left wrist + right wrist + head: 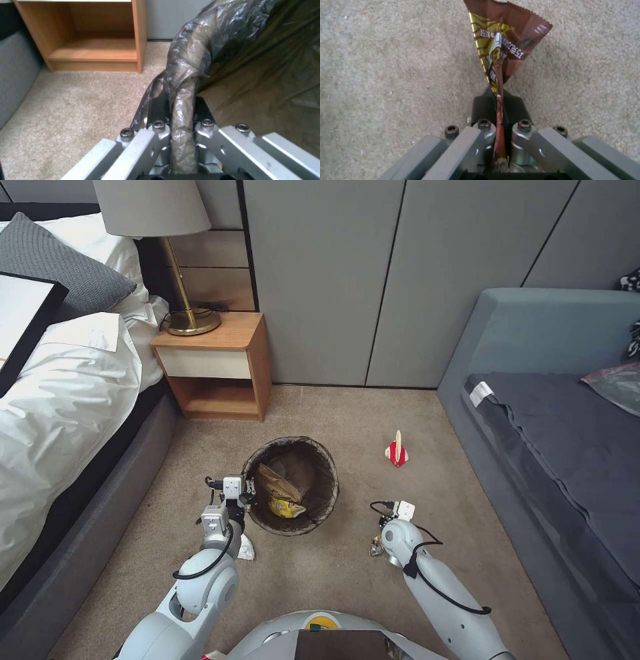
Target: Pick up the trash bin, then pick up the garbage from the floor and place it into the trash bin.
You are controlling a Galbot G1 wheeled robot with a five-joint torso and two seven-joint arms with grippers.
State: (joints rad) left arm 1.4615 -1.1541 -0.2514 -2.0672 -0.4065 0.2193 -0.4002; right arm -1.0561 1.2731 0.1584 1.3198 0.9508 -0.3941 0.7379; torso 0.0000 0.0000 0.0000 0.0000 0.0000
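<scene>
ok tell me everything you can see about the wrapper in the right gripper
The wrapper is a thin, glossy brown snack packet with yellow-gold patterning, white print and a zigzag-cut edge. It is folded flat and creased, fanning out wider beyond the fingertips. The right gripper is shut on its narrow end, which runs back between the fingers. It sticks out over the beige carpet; whether its far end touches the carpet cannot be told. It is to the right of the bin.

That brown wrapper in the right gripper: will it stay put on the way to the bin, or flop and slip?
The brown wrapper looks thin and glossy, so probably light and floppy. The right gripper pinches only its narrow end, so the wide part may flap. The film could slip, so move gently toward the trash bin.
</scene>
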